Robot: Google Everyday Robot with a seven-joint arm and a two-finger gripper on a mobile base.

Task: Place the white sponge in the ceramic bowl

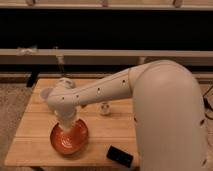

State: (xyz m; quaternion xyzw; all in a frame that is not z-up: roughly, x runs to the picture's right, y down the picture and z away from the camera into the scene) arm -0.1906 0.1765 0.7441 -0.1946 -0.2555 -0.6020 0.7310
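The ceramic bowl (69,139) is orange-red with pale rings inside and sits on the front left of the wooden table (35,127). My white arm reaches in from the right and bends down at the wrist. The gripper (68,125) hangs directly over the bowl, its tip at or just inside the rim. The white sponge is not visible; the wrist and gripper hide the space under them.
A small translucent whitish cup (104,108) stands behind and to the right of the bowl. A black flat device (120,156) lies at the table's front edge, right of the bowl. A low wall and dark rail run behind the table.
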